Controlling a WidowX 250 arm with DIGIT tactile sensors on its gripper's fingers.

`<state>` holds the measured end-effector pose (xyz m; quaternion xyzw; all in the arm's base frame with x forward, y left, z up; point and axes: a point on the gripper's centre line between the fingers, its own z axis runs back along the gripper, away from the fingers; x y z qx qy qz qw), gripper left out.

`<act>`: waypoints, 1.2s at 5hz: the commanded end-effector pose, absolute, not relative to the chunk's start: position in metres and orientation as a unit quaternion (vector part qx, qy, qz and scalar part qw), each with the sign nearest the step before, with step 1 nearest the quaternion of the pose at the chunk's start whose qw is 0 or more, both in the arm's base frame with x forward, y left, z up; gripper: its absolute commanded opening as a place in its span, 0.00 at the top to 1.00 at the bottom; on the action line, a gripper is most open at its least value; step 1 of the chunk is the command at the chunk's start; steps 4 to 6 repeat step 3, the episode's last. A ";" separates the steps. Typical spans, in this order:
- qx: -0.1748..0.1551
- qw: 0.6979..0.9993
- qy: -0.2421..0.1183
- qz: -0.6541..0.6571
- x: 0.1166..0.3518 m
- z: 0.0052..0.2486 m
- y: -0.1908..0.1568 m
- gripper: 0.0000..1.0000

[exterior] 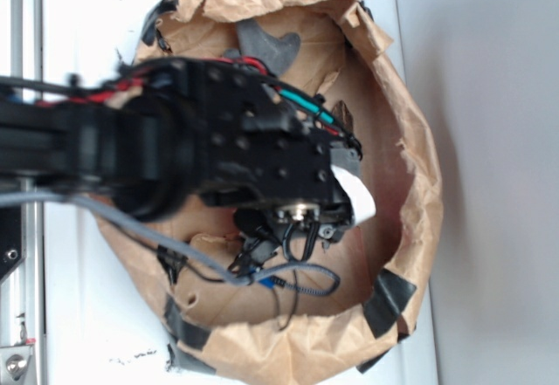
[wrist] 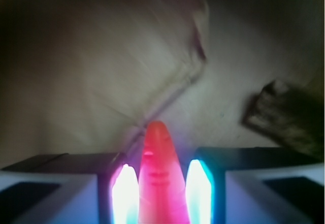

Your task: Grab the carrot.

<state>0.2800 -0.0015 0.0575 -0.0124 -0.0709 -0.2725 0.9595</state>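
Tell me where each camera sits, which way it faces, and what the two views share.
Exterior: overhead, looking straight down at the crumpled brown paper nest; the black arm hides most of its middle.
Wrist: mounted on the arm, looking past the end effector at the paper floor; the carrot stands between its glowing fingertips, a dark bark-like strip to the right.
Shared: the paper; the carrot shows only at the wrist.

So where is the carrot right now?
In the wrist view the carrot sits bottom centre between the gripper's two glowing fingers, tip pointing away over the brown paper; the exterior view's arm hides it.
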 end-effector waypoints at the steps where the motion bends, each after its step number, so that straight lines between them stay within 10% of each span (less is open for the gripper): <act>1: -0.031 0.963 -0.141 -0.228 0.272 0.146 0.006 1.00; 2: -0.028 0.965 -0.145 -0.218 0.262 0.163 0.007 1.00; 3: 0.012 0.974 -0.092 -0.205 0.257 0.164 0.002 0.41; 6: 0.012 0.974 -0.092 -0.205 0.257 0.164 0.002 0.41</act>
